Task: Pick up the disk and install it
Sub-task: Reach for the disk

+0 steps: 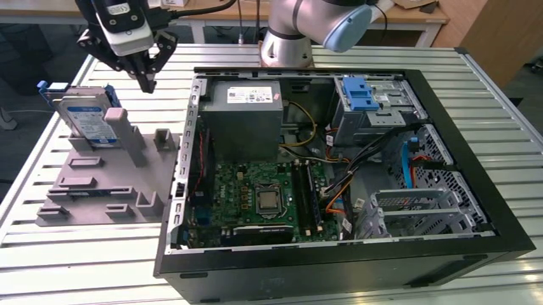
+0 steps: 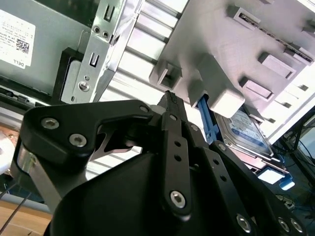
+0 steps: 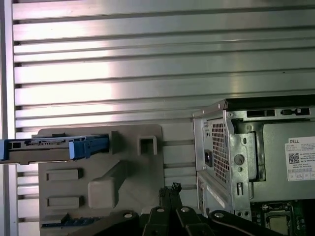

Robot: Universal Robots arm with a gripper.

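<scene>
Item 1: black two-finger gripper, upper left of the exterior view. I see its fingertips pressed together, empty.

Item 2: flat silver metal disk in a blue plastic carrier, left of frame. It stands on edge in the grey plastic fixture, below the gripper and apart from it.

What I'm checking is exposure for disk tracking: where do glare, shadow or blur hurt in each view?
First wrist view: glare bands wash out the table slats, the disk reads clearly; second wrist view: the grey holder burns white at one edge behind the dark gripper; exterior view: glare whitens the table slats on the left.
</scene>
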